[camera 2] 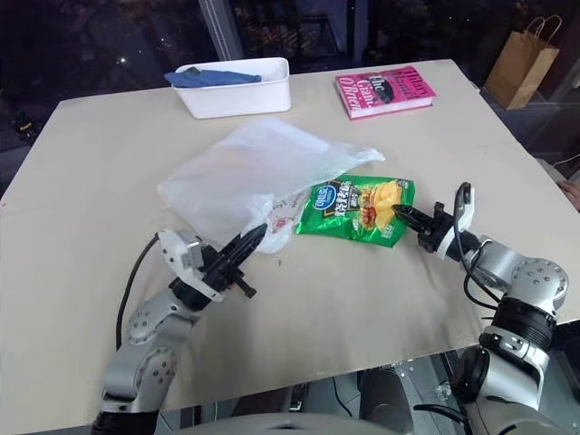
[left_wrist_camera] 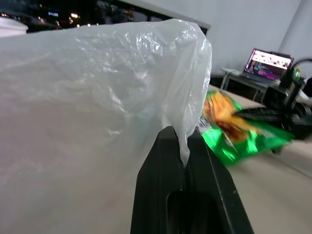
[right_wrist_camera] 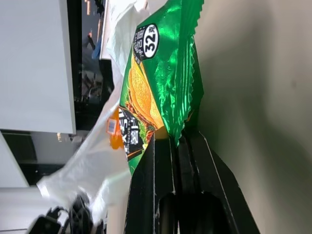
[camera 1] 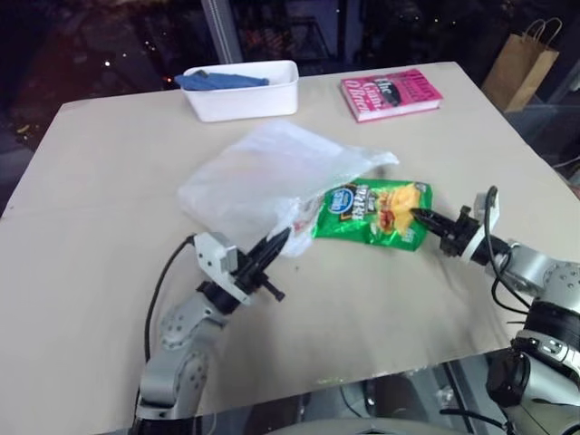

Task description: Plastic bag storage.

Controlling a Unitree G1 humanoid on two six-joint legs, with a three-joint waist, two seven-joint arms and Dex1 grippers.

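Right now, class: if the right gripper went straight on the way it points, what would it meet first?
The right gripper is already shut on the green chip packet; pushed straight on, packet and gripper would probably run into the plastic bag just beyond.

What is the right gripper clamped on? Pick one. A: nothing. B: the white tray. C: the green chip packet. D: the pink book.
C: the right gripper is shut on an edge of the green chip packet, while the left gripper pinches the plastic bag.
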